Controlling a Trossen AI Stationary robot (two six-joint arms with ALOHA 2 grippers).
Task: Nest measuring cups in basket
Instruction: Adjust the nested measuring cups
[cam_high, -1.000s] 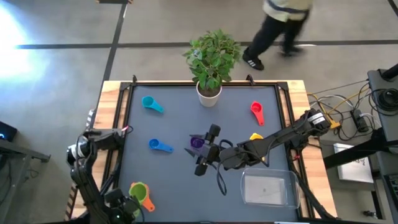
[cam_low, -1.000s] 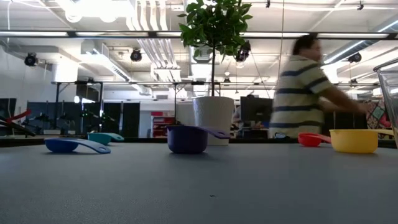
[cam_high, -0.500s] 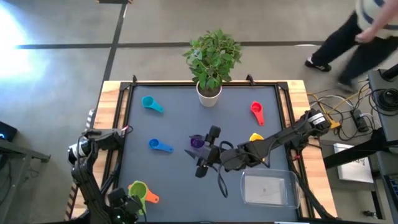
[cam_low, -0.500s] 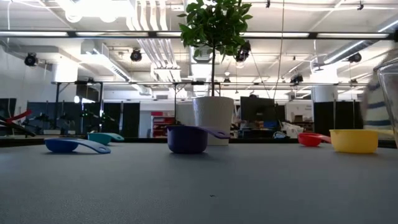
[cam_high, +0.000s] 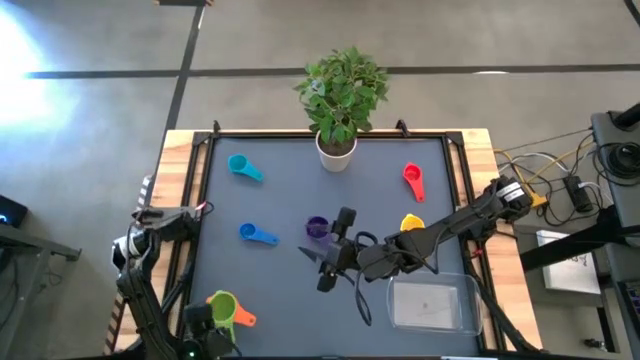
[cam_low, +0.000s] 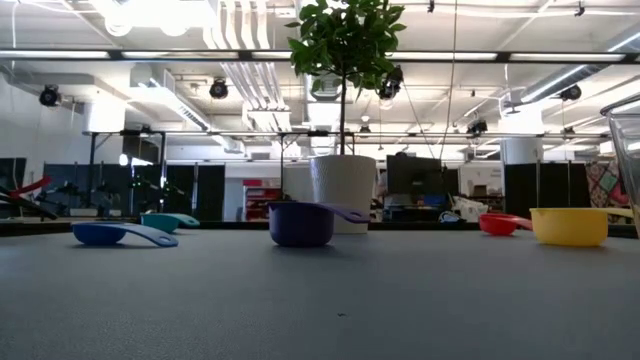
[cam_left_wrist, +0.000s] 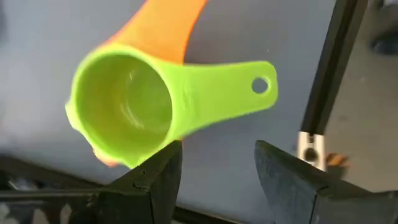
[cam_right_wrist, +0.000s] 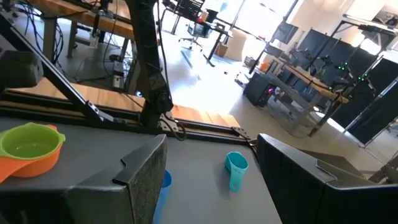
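Observation:
A green measuring cup (cam_high: 221, 303) sits nested in an orange one (cam_high: 240, 319) at the near left of the table; in the left wrist view the green cup (cam_left_wrist: 124, 115) lies on the orange cup (cam_left_wrist: 165, 22). My left gripper (cam_high: 203, 330) hangs open just near of them, its fingers (cam_left_wrist: 158, 180) pointing down and touching nothing. My right gripper (cam_high: 318, 268) floats open and level at mid-table, just near of the purple cup (cam_high: 317, 228). Blue (cam_high: 258, 235), teal (cam_high: 243, 167), red (cam_high: 413, 180) and yellow (cam_high: 412, 222) cups lie singly. The clear basket (cam_high: 432, 303) stands at the near right.
A white pot (cam_high: 337, 150) with a leafy plant stands at the far edge's middle. Black rails frame the table (cam_high: 205, 200). In the low view the purple cup (cam_low: 300, 222) stands before the pot (cam_low: 343, 190), and the basket's wall (cam_low: 630, 160) shows at the right.
My left gripper has risen a little and rolled about its own axis beside the green and orange cups, staying open; more of the green cup shows now. A person beyond the far edge has walked out of view.

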